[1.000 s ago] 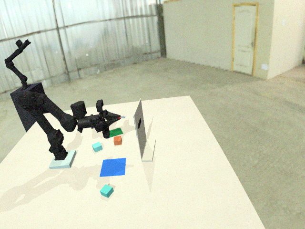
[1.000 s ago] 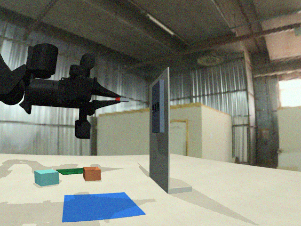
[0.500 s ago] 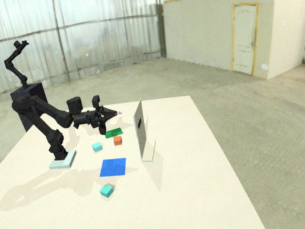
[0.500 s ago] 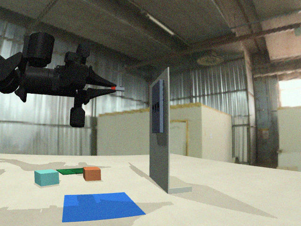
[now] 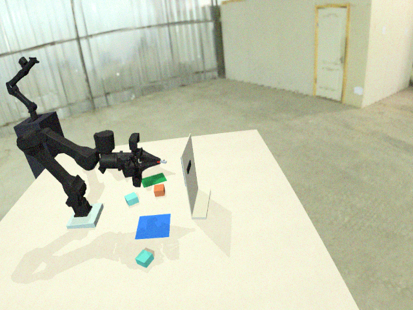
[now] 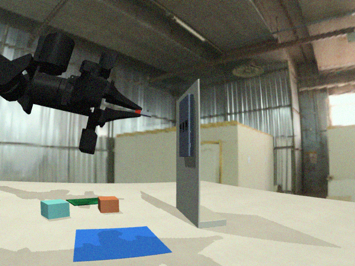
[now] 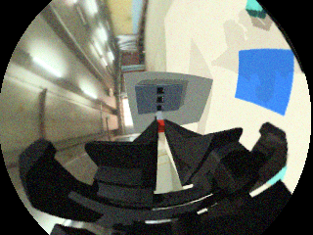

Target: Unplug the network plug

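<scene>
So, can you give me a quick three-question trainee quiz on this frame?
1. True or false: the small grey plug sits in the socket of the upright grey panel.
2. The black gripper is: A open; B shut on the plug; C shut on nothing.
3. What colour is the flat square patch nearest the exterior camera?

Key: 1 false, it is held in the air, apart from the panel; 2 B; 3 blue.
</scene>
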Controlling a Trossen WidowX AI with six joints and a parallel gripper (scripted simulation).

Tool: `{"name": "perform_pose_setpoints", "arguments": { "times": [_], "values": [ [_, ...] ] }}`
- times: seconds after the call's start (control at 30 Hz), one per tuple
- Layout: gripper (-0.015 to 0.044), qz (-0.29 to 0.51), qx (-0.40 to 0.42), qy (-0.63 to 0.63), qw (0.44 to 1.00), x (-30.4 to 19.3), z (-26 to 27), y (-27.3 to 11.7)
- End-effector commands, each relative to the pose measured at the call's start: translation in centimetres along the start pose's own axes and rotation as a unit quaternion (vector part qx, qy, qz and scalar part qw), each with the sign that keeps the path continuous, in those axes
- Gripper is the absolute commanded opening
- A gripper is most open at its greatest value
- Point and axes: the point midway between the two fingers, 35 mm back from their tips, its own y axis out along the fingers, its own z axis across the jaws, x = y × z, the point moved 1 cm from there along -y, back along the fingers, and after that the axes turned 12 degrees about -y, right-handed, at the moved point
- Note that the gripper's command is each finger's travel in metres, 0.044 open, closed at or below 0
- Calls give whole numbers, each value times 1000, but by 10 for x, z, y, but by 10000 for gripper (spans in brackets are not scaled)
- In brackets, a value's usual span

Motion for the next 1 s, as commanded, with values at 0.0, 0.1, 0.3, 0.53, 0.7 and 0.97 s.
{"name": "perform_pose_setpoints", "arguments": {
  "times": [0.0, 0.1, 0.3, 0.53, 0.7, 0.97],
  "values": [
    [0, -10, -51, 4, 999, 10, -14, 6],
    [0, -16, -86, 8, 996, 16, -25, 8],
    [0, -26, -156, 18, 987, 29, -47, 9],
    [0, -37, -235, 33, 971, 43, -71, 5],
    [0, -43, -291, 46, 955, 52, -88, -2],
    [0, -50, -377, 70, 922, 64, -111, -17]
  ]
}}
